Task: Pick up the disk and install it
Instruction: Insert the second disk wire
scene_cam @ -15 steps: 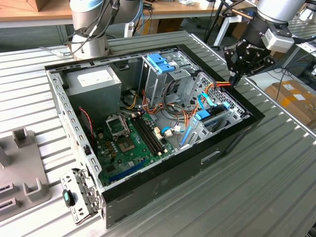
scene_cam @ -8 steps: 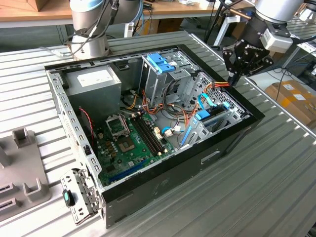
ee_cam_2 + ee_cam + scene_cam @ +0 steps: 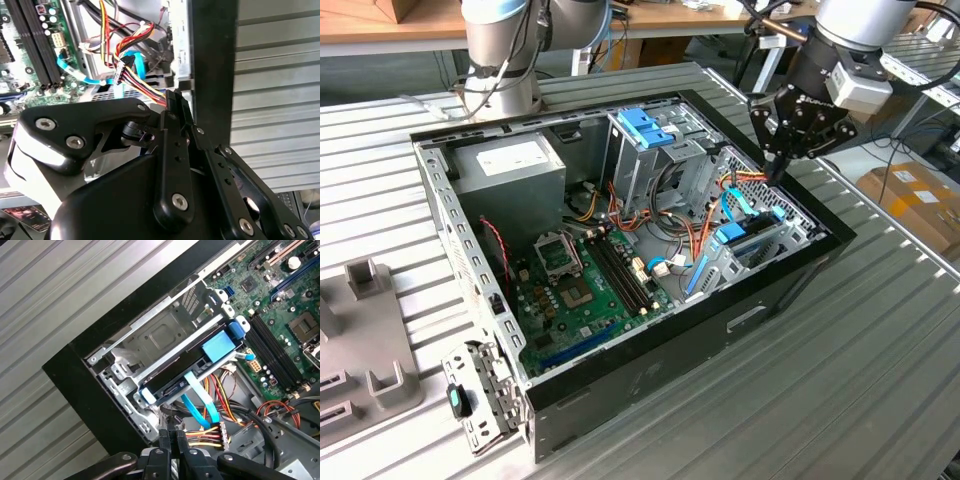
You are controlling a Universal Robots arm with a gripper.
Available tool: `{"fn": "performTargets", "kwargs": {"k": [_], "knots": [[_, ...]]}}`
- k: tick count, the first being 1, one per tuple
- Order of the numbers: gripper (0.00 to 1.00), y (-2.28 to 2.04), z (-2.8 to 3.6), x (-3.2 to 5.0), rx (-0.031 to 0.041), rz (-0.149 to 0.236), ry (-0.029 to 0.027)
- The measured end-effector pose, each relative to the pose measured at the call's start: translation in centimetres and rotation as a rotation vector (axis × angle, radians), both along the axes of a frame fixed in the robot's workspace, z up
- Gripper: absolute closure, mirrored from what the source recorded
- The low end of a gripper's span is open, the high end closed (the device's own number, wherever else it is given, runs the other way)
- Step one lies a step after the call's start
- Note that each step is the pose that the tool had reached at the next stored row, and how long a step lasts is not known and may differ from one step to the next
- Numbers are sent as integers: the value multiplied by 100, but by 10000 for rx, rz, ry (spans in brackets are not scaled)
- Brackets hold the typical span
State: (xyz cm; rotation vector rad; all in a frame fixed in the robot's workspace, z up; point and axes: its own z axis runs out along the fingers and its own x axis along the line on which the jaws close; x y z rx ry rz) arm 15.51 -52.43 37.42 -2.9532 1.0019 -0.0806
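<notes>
The disk point(image 3: 186, 378) lies inside the metal drive bay point(image 3: 160, 335) at the front corner of the open computer case point(image 3: 620, 380). Its light-blue carrier point(image 3: 219, 347) faces the motherboard, and a blue flat cable point(image 3: 200, 402) hangs from it. In the exterior view the disk point(image 3: 752, 238) sits near the case's right wall. My gripper point(image 3: 775, 168) hovers just above and beside that bay, apart from the disk. Both wrist views show its black fingers pressed together, gripper point(image 3: 173, 436) and gripper point(image 3: 173, 100), with coloured power wires held between them. A bundle of coloured power wires point(image 3: 210, 432) runs between the fingertips.
A grey power-supply box point(image 3: 510, 165) fills the case's far corner. A tall metal cage with a blue bracket point(image 3: 645, 125) stands mid-case, beside the green motherboard point(image 3: 580, 285). A second arm's base point(image 3: 505, 60) stands behind the case. Grey fixtures point(image 3: 365, 340) rest at the exterior view's left.
</notes>
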Motion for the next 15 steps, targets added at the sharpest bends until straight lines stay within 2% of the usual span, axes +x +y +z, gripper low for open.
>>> {"fn": "performTargets", "kwargs": {"k": [2,9,12,15], "knots": [[84,0,-1,-33,0,0,0],[84,0,-1,-38,0,-12,0],[84,0,-5,-38,1,-348,1],[84,0,-13,-38,0,-1075,0]]}}
